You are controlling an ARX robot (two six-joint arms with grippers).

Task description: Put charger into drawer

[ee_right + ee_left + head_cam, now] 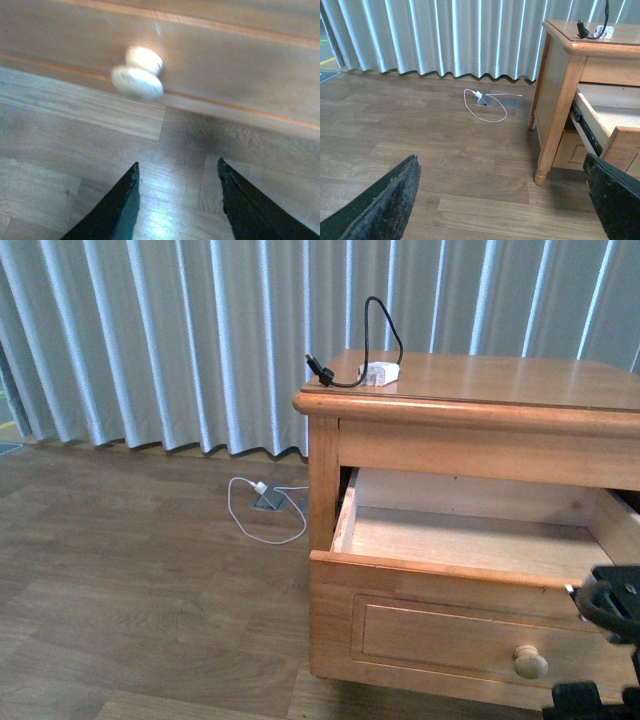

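Note:
The charger (380,373), a small white block with a looping black cable, lies on top of the wooden nightstand (500,410), near its left front corner; the left wrist view also shows the charger (603,31). The drawer (450,540) stands pulled out and looks empty inside, with a pale round knob (530,661) on its panelled front. My right gripper (177,164) is open, low in front of the drawer front (240,65), just off its knob (139,75) and holding nothing. My left gripper (500,160) is open over the floor, left of the nightstand.
A white cable (262,510) loops on the wooden floor beside a grey floor socket (482,100), in front of the pale curtains (150,340). The nightstand's front leg (543,160) stands close to my left gripper. The drawer's side rail (582,125) juts out.

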